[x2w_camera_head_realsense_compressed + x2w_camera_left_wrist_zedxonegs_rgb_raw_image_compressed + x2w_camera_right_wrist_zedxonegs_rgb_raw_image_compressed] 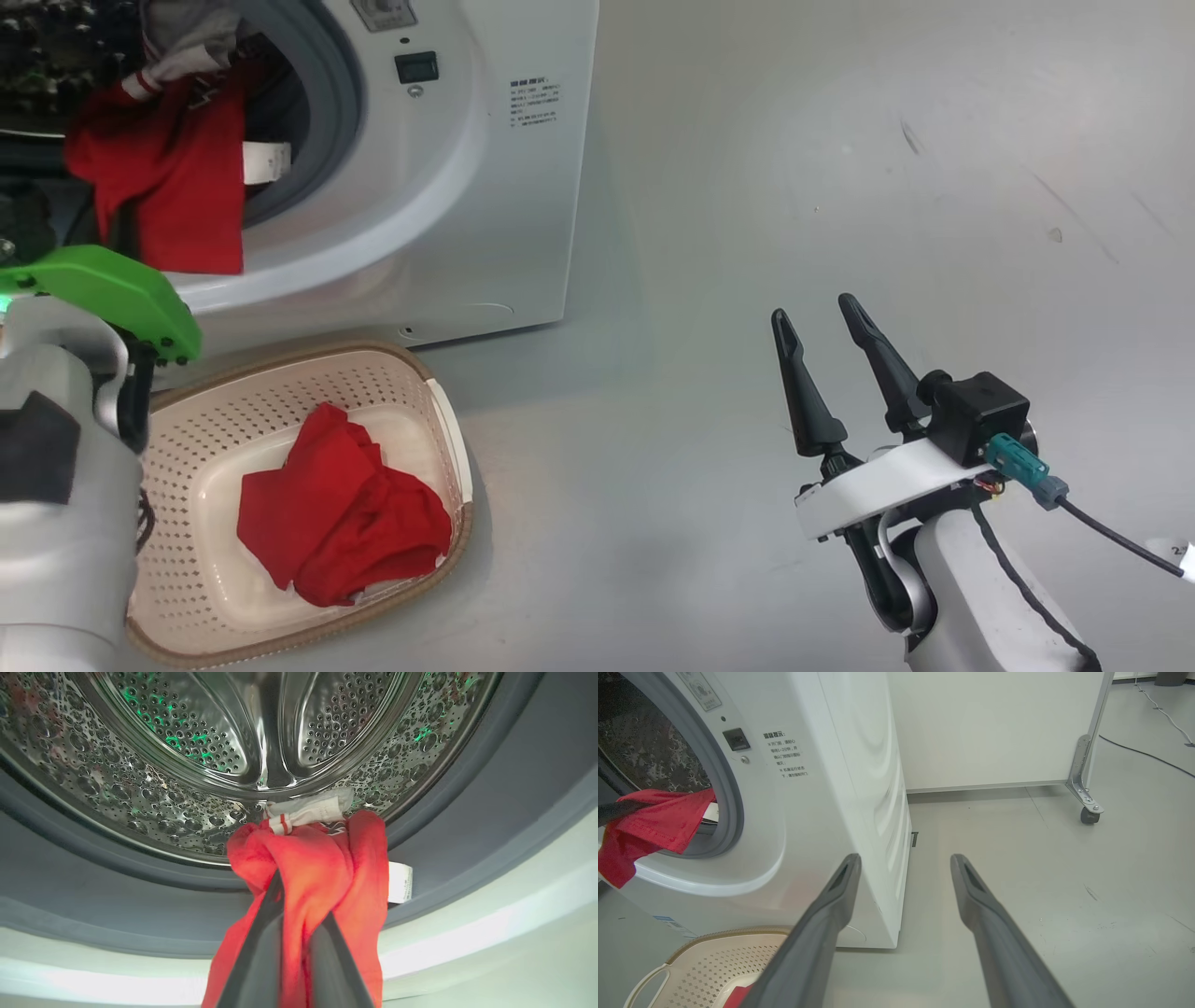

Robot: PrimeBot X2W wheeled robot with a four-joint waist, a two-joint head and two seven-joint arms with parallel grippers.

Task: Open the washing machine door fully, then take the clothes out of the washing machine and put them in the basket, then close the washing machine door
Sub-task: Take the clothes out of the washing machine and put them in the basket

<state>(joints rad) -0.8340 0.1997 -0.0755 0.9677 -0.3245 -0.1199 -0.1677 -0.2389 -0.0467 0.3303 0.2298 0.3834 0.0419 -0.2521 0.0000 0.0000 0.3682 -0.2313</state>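
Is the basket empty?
No, a crumpled red garment lies inside the basket.

basket (201,439) before washing machine (504,187), clothes (345,509) in basket and over gasket (342,103)

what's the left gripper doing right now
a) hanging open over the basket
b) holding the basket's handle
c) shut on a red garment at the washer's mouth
C: in the left wrist view the left gripper has its fingers pinched on the red garment at the washing machine opening, well away from the basket.
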